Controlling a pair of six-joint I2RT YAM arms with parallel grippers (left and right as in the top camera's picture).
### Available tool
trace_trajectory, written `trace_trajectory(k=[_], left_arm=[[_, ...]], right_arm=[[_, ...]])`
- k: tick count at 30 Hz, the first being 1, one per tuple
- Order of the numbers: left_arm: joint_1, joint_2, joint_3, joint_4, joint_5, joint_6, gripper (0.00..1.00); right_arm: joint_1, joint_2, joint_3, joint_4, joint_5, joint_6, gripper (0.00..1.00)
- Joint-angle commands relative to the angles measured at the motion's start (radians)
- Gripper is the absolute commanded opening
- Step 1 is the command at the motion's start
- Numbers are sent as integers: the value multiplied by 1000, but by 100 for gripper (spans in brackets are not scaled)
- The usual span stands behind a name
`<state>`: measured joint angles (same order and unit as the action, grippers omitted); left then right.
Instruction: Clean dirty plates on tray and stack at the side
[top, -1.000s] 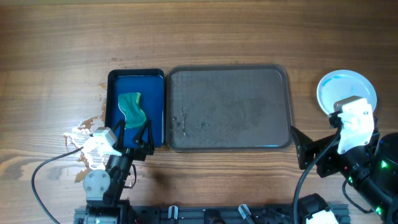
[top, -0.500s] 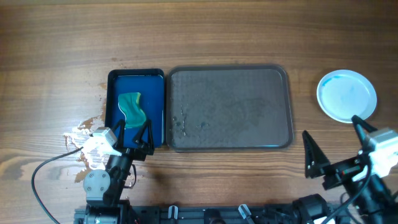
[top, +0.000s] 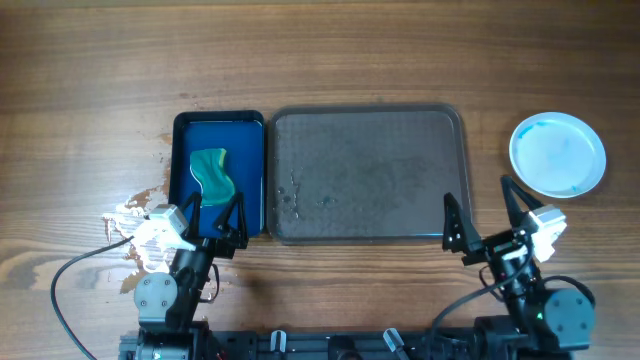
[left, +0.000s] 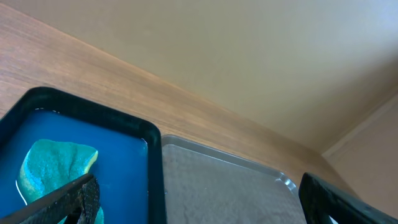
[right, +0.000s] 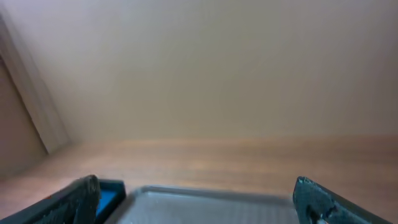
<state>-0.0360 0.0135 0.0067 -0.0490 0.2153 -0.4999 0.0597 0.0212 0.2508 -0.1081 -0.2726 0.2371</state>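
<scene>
The dark grey tray (top: 368, 175) lies mid-table with no plates on it; it also shows in the left wrist view (left: 217, 193) and the right wrist view (right: 211, 205). One white plate (top: 557, 154) with bluish wash sits on the table to the right of the tray; whether more plates lie under it I cannot tell. My left gripper (top: 218, 210) is open and empty over the front of the blue tray (top: 219, 176). My right gripper (top: 482, 205) is open and empty at the tray's front right corner, left of and nearer than the plate.
The deep-blue tray holds blue water and a green sponge (top: 213, 172), also in the left wrist view (left: 53, 171). White smears (top: 135, 215) mark the wood left of the left arm. Cables trail by both arm bases.
My right arm has come down and swung a little left, so its open fingers now sit by the tray's front right corner. The left arm is unmoved.
</scene>
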Motion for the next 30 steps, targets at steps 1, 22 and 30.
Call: trace_trajectory(k=[1,22,30], left_arm=[[8,-10,-1,-8,13,-6,100],[8,-10,-1,-8,13,-5,100],[8,-10,-1,-8,13,-5,100]], right_arm=[[-8,-15,-100,105,-25,25,100],[-106,-15,-246,135,-69,11,100],[-106,-15,-246,135,-77,-27,100]])
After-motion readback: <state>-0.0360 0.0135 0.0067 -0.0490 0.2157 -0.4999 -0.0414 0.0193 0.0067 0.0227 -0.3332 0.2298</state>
